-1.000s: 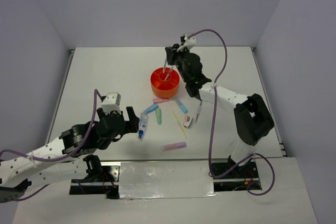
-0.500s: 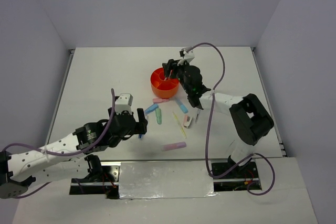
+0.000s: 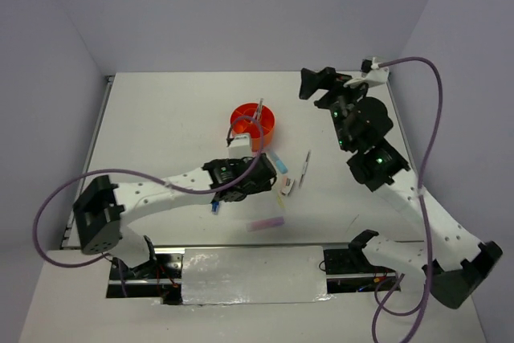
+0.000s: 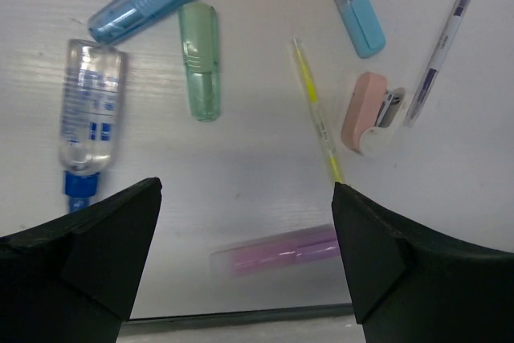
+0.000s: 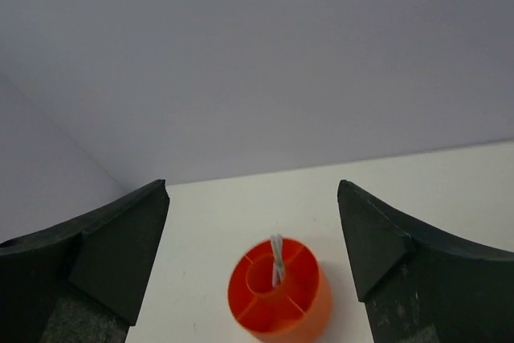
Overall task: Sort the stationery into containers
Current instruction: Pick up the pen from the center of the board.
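stationery (image 3: 266, 223) is mostly lying loose on the table (image 3: 161, 118), bunched up just in front of the organizer (image 3: 253, 124), so i'd say the sort is underway but nowhere near done.

going left to right in the left wrist view:
- clear tube (image 4: 92, 114) with a blue cap
- blue highlighter (image 4: 144, 14) angled above it, nearly touching
- green highlighter (image 4: 199, 60) just beside both
- thin yellow pencil (image 4: 317, 114)
- pink highlighter (image 4: 281, 251) down near the camera
- pink sharpener (image 4: 365, 112)
- pen (image 4: 446, 38), which looks like it's touching the sharpener

left claw (image 4: 245, 222) hangs over the bunch, jaws wide apart, nothing in them. to me that's the pick step. next it needs to drop down, line the jaws across one narrow body, close, then carry it the short hop to the organizer.

green highlighter or yellow pencil look easiest since there's bare table around them. the tube and blue highlighter are crowded, and grabbing the sharpener could drag the pen along.

the organizer already has a couple of thin pens (image 5: 277, 256) standing in its middle cup. they stick up above the rim, so a low approach could knock them.

right claw (image 5: 253, 198) is way over on the right, raised well above the table and facing the organizer. its jaws are spread and empty, and it's out of the left arm's way.
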